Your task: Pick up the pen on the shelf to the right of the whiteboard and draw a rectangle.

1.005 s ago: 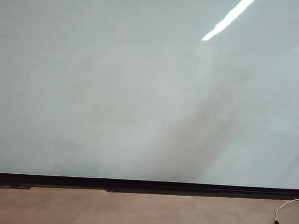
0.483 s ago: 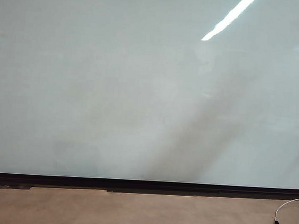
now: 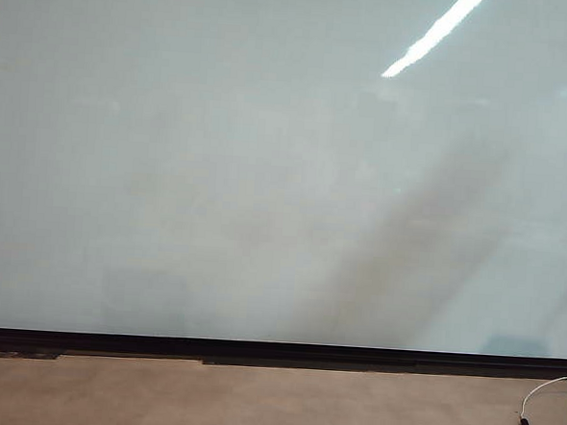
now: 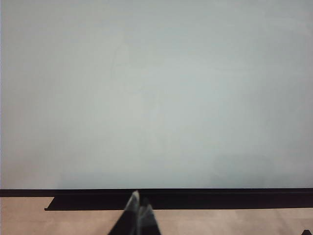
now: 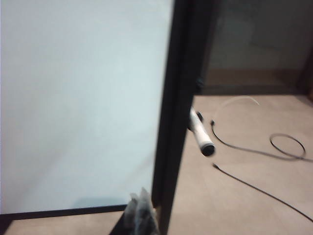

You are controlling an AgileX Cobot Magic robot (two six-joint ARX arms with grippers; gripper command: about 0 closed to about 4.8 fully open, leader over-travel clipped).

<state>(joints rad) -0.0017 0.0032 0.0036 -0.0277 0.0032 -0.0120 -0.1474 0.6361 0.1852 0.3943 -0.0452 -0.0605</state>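
Currently the pen (image 5: pixel 200 132) sits just right of the whiteboard (image 5: pixel 78 98), beyond its black side frame (image 5: pixel 173 107), projecting toward the camera with its dark end nearest. Its support is hidden behind the frame, so the shelf itself cannot be confirmed. No rectangle is drawn; the board surface is blank in all views.

Handling: the pen is judged light, rigid and smooth, so it may slip or roll under a loose pinch. Grip across the white barrel at mid-length, clear of the dark end, with the jaws square to its axis.

Right gripper (image 5: pixel 141 205): jaws closed and empty, low in front of the board's right edge, near the frame and well short of the pen. It must open before the approach.

Left gripper (image 4: pixel 139 208): tips together, holding nothing, low in front of the board's bottom frame.

Containers: none visible. Loose cables (image 5: pixel 274 152) lie on the floor to the right.
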